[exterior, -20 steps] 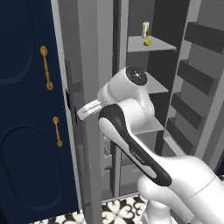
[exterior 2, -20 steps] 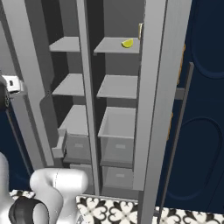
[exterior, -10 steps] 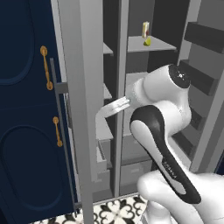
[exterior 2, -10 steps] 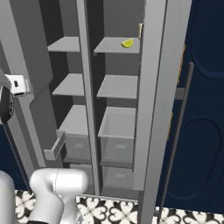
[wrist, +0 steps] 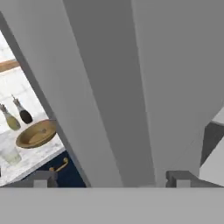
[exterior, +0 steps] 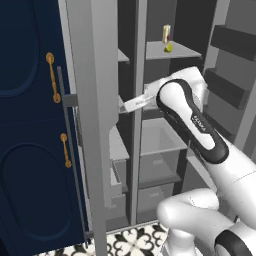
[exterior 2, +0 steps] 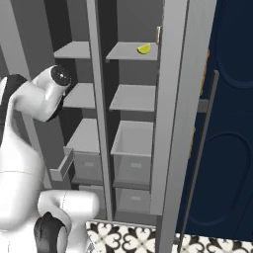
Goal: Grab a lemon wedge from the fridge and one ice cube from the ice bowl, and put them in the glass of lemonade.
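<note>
The gripper (wrist: pixel 112 179) stands wide open and empty, its 2 fingertips (wrist: pixel 41 178) spread before the grey fridge door (wrist: pixel 131 87). The lemon wedge (exterior 2: pixel 144 48) lies on a top fridge shelf (exterior 2: pixel 129 53). The ice bowl (wrist: pixel 36 133) and glass of lemonade (wrist: pixel 9 154) sit on the tabletop (wrist: pixel 30 159).

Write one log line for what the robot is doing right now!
fridge: doors open | gripper: open, empty, facing a door | lemon wedge: on top shelf, untouched
</note>
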